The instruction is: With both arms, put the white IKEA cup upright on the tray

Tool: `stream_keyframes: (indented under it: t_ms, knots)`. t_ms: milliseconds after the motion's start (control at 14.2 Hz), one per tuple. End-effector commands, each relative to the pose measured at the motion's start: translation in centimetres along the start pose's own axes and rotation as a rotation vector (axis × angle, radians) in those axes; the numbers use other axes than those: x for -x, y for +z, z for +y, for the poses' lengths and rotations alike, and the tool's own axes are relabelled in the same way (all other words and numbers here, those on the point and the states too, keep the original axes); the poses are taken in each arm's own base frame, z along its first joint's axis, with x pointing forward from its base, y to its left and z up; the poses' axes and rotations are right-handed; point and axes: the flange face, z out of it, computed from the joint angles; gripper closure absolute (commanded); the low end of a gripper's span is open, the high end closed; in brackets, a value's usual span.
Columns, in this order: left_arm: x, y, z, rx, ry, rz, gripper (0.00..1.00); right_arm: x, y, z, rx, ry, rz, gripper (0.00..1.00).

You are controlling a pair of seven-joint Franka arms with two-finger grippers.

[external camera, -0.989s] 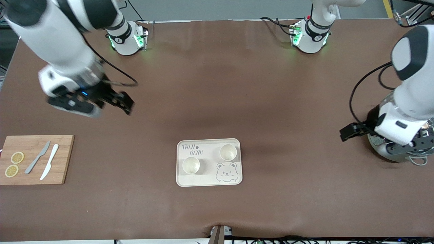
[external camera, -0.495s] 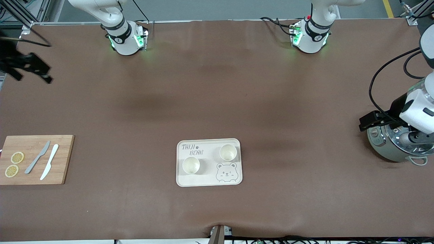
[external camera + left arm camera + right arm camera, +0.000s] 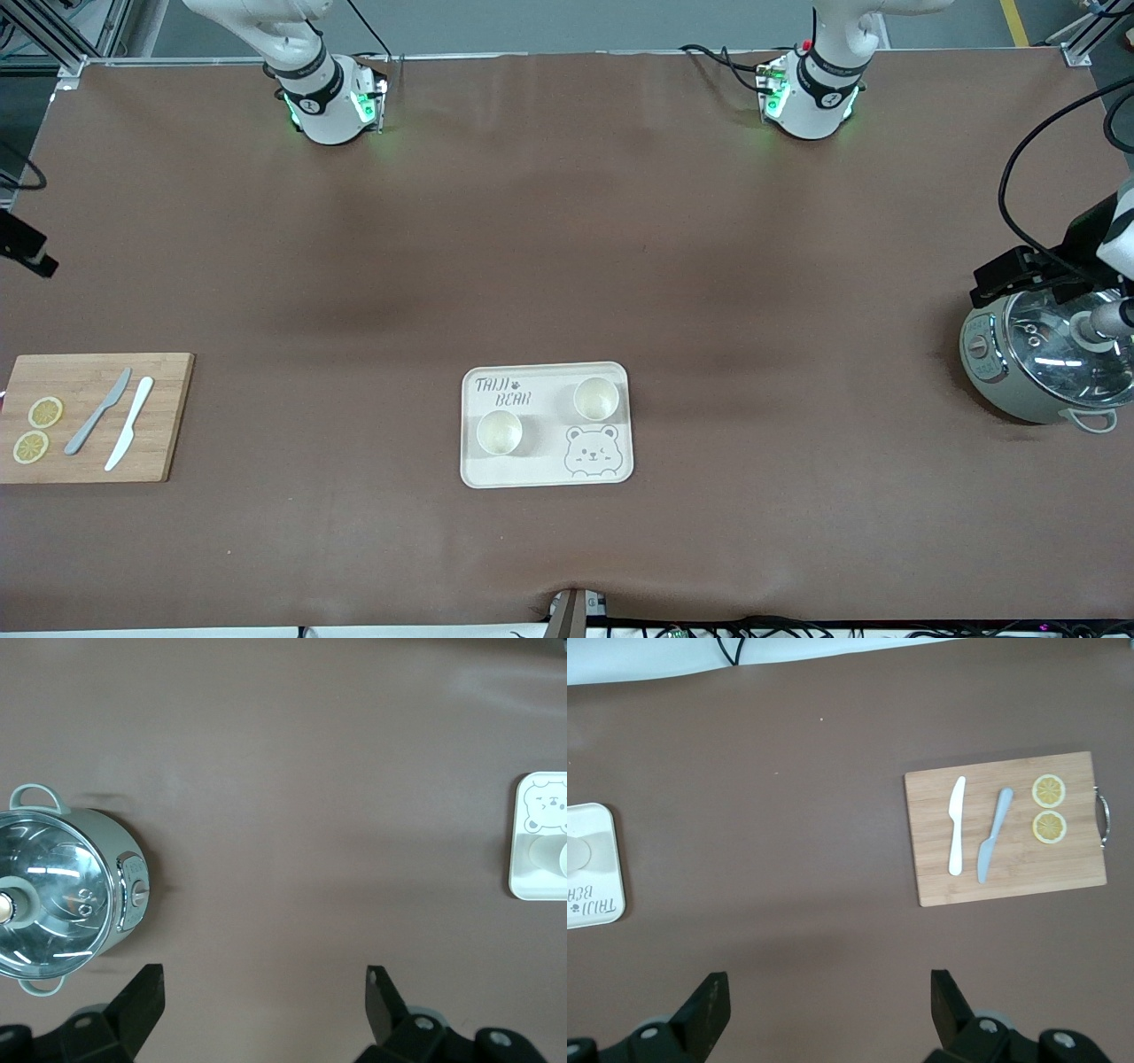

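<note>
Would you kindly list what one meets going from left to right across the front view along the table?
Wooden cutting board with two lemon slices, grey knife and white knife → cream rectangular bear-print tray holding two white cups → green pot with glass lid.

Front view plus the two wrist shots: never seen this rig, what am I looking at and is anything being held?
Two white robot arms are bolted along one table edge; the front view looks down at them from across the table. Each other picture comes from a camera on an arm's wrist, looking down past its own claw.

In the middle lies the cream tray with two white cups standing upright on it. Toward the right arm's end is a wooden cutting board with two knives and two lemon slices. Toward the left arm's end is a pot with a glass lid.

The left claw is up over the table beside the pot; the right claw is up over bare table between tray and board. Both are open and hold nothing.
</note>
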Motion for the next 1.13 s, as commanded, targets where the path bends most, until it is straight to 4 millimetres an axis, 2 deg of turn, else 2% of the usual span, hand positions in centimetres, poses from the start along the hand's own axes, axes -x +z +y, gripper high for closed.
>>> stream_keyframes:
  t_ms: [0, 283, 1060]
  knots:
    - [0.43, -0.34, 0.19, 0.0, 0.003, -0.002, 0.0, -1.43, -0.47, -0.71, -0.008, -0.011, -0.016, 0.0]
    - [0.39, -0.42, 0.63, -0.001, 0.011, -0.001, 0.0, -1.58, -0.54, -0.47, -0.003, -0.017, -0.005, 0.0]
    - [0.32, -0.37, 0.04, -0.01, 0.001, 0.0, 0.0, -1.9, -0.44, -0.03, 0.006, -0.012, 0.012, 0.0]
